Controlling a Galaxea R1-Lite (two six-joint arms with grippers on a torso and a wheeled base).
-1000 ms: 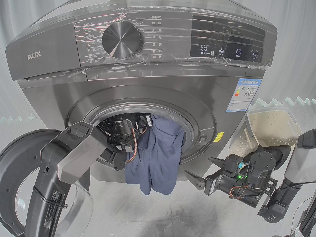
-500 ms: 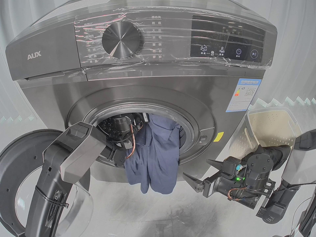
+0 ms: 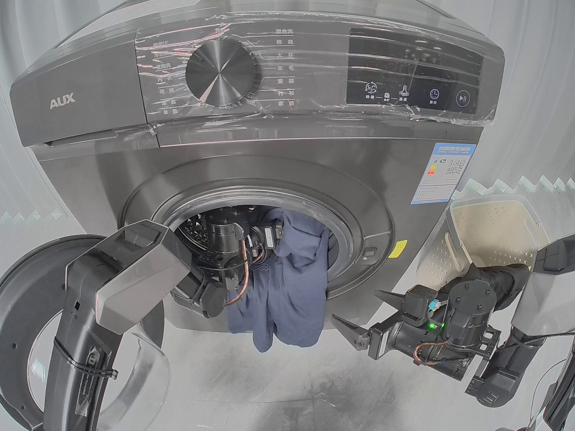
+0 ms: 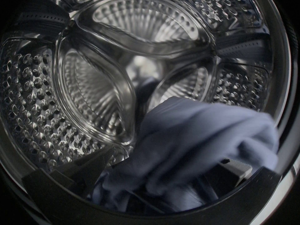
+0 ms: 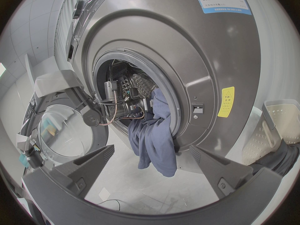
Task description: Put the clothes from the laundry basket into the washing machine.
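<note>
left gripper [image 4: 170, 160]: mine, pushed into the mouth of the washing machine [image 3: 269, 151]. Fingers [image 4: 90, 169] spread wide, not clamped. Cloth is bunched in the gap and lies over the other finger, so part of that one is hidden.
right gripper [image 3: 354, 305]: mine, released, jaws wide apart, nothing between them. Hangs low in front of the machine, to the right of the opening, tips aimed at the hanging cloth but apart from it.
blue garment [image 3: 293, 282]: half in, half out. The upper part is bunched just inside the drum [image 4: 93, 88] at its front. The rest is draped over the lower rim of the opening and hangs down the machine's front. Can't tell if its end touches the floor.
drum interior: perforated steel with raised ribs, dark. The cloth sits only at the near edge.
door [image 3: 36, 306]: swung fully open on my left side, glass bowl facing out, my left arm in front of it.
laundry basket [image 3: 497, 228]: cream, perforated, on the floor just beside the machine's right side, tilted toward it. My right arm crosses its lower front.
control panel: round dial [image 3: 221, 72] and dark display [image 3: 413, 73], both under clear film.
front stickers: blue label [image 3: 443, 172] upper right, yellow one [image 3: 397, 248] beside the door latch.
</note>
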